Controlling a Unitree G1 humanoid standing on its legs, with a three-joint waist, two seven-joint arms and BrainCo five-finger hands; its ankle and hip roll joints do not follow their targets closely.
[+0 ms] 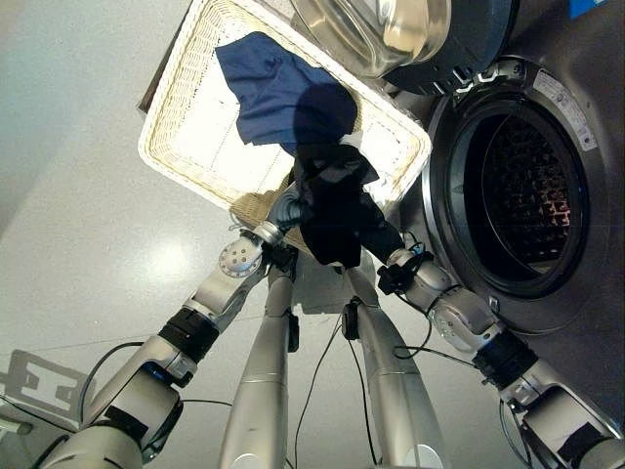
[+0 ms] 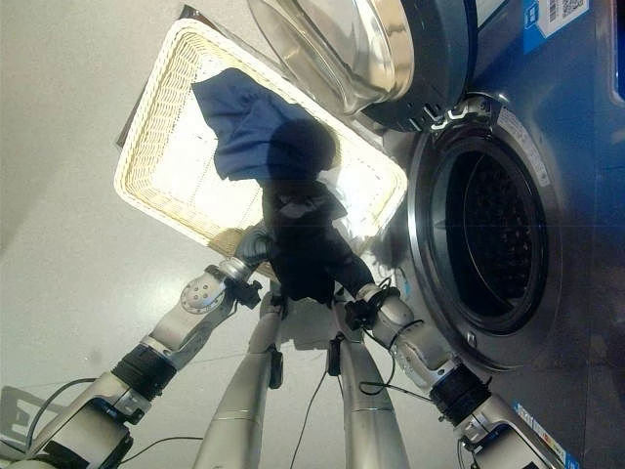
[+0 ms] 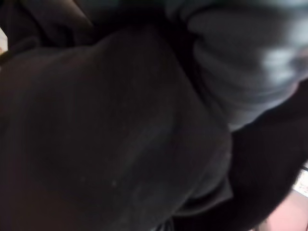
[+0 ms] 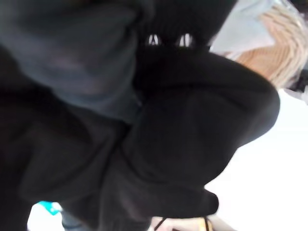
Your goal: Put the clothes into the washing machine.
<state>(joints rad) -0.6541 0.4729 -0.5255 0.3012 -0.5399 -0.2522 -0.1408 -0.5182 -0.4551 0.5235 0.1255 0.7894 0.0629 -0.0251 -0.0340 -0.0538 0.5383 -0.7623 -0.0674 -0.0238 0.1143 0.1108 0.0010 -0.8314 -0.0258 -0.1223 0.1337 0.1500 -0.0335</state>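
Black, soft, limp cloth garment (image 1: 337, 210) hangs bunched between our left hand (image 1: 285, 210) and right hand (image 1: 391, 256), whose fingers it hides, so we cannot tell their grip; it should sag, so gather its bulk.

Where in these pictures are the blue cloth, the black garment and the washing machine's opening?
blue cloth (image 1: 278, 93), left eye view, middle of the fabric in the basket.
black garment (image 1: 337, 210), left eye view, its bunched middle.
washing machine's opening (image 1: 527, 191), left eye view, dark drum interior.
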